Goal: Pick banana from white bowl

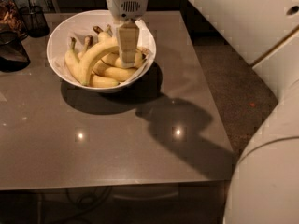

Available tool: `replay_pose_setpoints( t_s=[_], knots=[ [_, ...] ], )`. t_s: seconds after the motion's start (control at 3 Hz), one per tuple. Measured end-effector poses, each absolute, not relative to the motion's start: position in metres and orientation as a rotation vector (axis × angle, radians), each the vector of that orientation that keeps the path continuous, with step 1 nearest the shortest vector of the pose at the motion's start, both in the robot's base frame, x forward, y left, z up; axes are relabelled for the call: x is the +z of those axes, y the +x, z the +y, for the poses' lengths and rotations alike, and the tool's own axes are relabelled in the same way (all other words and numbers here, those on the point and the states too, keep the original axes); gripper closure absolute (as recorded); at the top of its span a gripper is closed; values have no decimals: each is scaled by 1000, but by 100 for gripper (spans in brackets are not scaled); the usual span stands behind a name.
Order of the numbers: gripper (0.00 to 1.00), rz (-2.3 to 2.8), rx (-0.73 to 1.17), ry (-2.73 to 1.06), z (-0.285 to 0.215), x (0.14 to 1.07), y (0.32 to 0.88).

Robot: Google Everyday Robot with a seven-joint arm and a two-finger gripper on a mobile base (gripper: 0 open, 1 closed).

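Observation:
The white bowl (pixel 60 31) stands at the back left of the grey table and holds several bananas. The banana (pixel 93 57), the longest and most curved, lies on top of the pile, arching from the bowl's front left up toward the centre. The gripper (pixel 128 55) hangs from the arm's white wrist straight down into the bowl, over the right part of the pile. Its cream fingers (pixel 128 43) reach down onto the bananas right beside the long banana's upper end. The fingertips are visible in front of the fruit.
The grey table (pixel 117 139) extends toward the front. Dark objects (pixel 11 50) and a black mesh cup (pixel 33 20) stand at the table's back left. The robot's white body (pixel 266 171) fills the right side. Carpet floor lies to the right of the table.

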State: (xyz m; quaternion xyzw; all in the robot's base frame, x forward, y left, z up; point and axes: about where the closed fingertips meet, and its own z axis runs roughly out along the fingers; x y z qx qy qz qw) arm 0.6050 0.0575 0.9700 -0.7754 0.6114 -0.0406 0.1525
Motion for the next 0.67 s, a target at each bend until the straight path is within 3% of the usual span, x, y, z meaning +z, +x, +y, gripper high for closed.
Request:
replay_pose_setpoints(
  t_s=[0.67],
  knots=[
    [18, 1720, -186, -2286, 79, 964, 617]
  ],
)
